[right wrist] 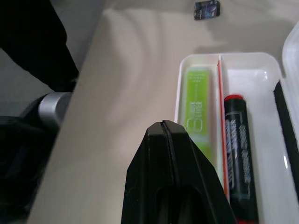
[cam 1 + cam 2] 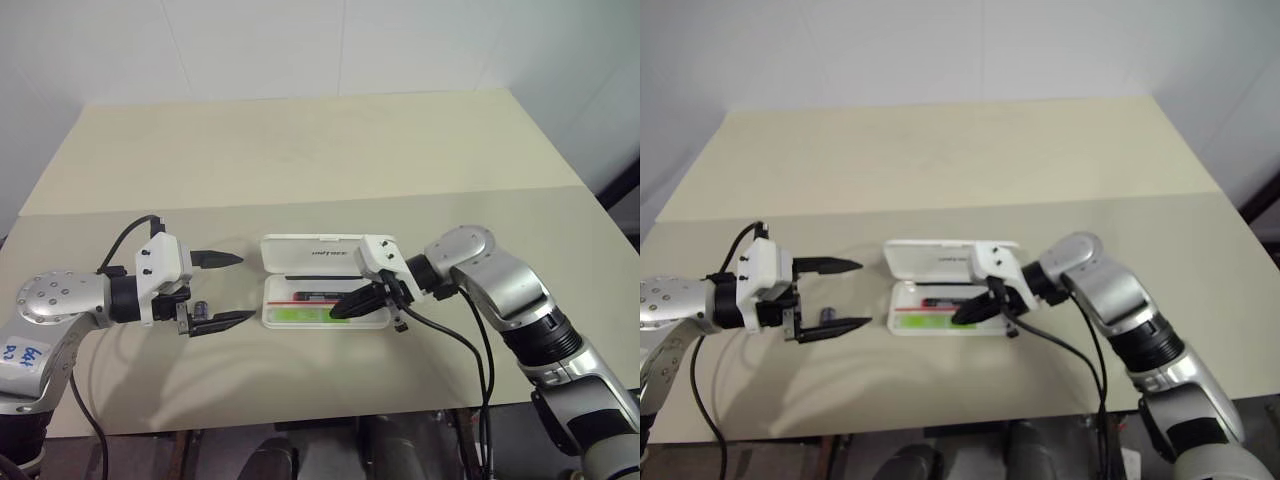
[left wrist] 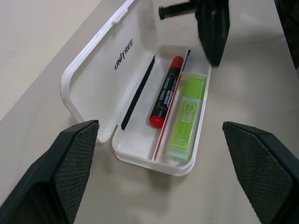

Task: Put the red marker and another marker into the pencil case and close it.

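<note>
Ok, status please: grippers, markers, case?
Left gripper open, empty. Right gripper shut, empty, over white plastic pencil case. Red-capped dark marker and lime-green highlighter inside; lid open. Small dark cylinder near left gripper.

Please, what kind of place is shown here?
Probably a robot test bench indoors: a bare beige table against a white wall, with only a small dark cylinder and an open pencil case holding two markers.

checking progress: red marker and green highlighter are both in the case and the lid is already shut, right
Not quite. The red marker and green highlighter do lie in the pencil case, but its lid is open, folded back at an angle, as the left wrist view shows.
</note>
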`<control>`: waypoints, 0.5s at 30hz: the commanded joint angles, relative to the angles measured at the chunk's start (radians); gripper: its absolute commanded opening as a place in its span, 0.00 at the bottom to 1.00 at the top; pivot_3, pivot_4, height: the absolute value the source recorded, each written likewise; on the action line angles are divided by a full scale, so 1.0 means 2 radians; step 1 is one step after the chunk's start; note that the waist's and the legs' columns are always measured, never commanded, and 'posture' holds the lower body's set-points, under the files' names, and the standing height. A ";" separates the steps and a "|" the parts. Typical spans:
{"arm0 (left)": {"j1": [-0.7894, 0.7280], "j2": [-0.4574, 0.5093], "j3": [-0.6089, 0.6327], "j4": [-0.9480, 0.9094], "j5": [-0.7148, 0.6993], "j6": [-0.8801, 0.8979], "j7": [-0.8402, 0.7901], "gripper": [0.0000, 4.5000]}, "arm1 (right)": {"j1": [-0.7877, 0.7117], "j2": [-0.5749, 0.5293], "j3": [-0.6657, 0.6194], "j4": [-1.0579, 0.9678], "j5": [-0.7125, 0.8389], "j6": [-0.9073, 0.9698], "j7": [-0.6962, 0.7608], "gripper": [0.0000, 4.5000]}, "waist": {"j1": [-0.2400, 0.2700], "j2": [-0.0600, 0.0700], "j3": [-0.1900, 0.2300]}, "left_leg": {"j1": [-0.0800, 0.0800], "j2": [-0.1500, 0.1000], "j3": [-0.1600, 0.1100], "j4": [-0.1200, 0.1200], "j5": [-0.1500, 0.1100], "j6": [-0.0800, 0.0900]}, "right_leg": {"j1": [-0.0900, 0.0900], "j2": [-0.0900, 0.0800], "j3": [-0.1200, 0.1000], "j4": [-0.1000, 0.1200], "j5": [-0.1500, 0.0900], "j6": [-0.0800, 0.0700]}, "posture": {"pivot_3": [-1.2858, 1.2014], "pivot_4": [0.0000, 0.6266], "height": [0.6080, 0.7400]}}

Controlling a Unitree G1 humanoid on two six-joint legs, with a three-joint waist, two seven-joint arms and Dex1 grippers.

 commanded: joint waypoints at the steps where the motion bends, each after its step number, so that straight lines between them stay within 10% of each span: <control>1: -0.004 0.001 0.004 -0.006 -0.001 -0.006 0.000 1.00 | 0.003 -0.027 -0.025 -0.031 0.028 0.007 0.021 0.00 | 0.000 0.000 0.000 | 0.000 0.000 0.000 0.000 0.000 0.000 | 0.000 0.000 0.000 0.000 0.000 0.000 | 0.52 0.24 1.00; 7: -0.003 0.001 0.006 -0.005 -0.002 -0.006 -0.001 1.00 | 0.003 -0.059 -0.066 -0.025 0.052 0.009 0.013 0.08 | 0.000 0.000 0.000 | 0.000 0.000 0.000 0.000 0.000 0.000 | 0.000 0.000 0.000 0.000 0.000 0.000 | 0.52 0.24 1.00; 15: 0.009 0.002 0.014 -0.005 -0.003 -0.007 -0.001 1.00 | 0.011 -0.104 -0.144 0.026 0.071 -0.031 0.026 0.68 | 0.001 0.000 0.000 | 0.000 0.000 0.001 0.000 0.000 0.000 | 0.000 0.000 0.000 0.000 0.000 0.000 | 0.52 0.24 1.00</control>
